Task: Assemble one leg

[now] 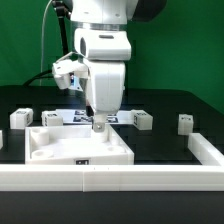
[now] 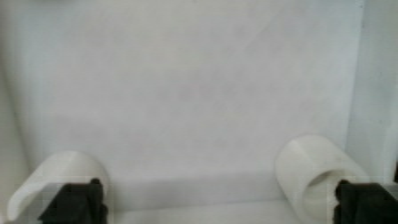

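My gripper [image 1: 98,125] hangs straight down over the right side of the large flat white panel [image 1: 80,148], close to its surface. In the wrist view the panel [image 2: 196,90] fills the picture, with two round sockets [image 2: 68,172] [image 2: 329,165] near my black fingertips [image 2: 73,202]. The jaws stand wide apart with nothing between them. Small white legs with tags stand on the black table: two at the exterior view's left [image 1: 19,118] [image 1: 52,118] and two at its right [image 1: 143,120] [image 1: 185,123]. None is in my grip.
The marker board [image 1: 72,117] lies behind the panel. A low white wall [image 1: 150,178] runs along the front edge and up the exterior view's right side [image 1: 208,150]. A green backdrop stands behind the table.
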You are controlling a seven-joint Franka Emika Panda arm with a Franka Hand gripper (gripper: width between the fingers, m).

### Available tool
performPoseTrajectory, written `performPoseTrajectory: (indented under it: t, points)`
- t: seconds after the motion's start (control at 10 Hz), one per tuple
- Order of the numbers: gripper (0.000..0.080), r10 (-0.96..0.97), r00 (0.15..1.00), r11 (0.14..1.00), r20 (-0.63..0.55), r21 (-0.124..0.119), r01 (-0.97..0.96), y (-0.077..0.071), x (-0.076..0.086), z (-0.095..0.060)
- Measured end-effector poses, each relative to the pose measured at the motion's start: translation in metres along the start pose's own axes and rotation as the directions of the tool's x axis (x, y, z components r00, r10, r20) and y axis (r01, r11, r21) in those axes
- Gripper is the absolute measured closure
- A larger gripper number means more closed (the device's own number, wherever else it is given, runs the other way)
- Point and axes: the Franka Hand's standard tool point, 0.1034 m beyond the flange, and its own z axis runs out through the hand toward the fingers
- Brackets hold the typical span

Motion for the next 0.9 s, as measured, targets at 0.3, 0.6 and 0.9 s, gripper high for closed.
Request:
performPoseTrajectory:
  t: [0.3,0.6,0.9]
  points:
    - [0.015,-0.027,1.0,1.0,0.0,-0.003,0.027,-0.026,-0.019,0.013]
    - [0.015,-0.004,1.0,1.0,-0.014,0.027,0.005,-0.051,-0.031,0.028]
    - [0.015,0.0,1.0,0.999,-0.027,0.043,0.001,-0.057,-0.032,0.049]
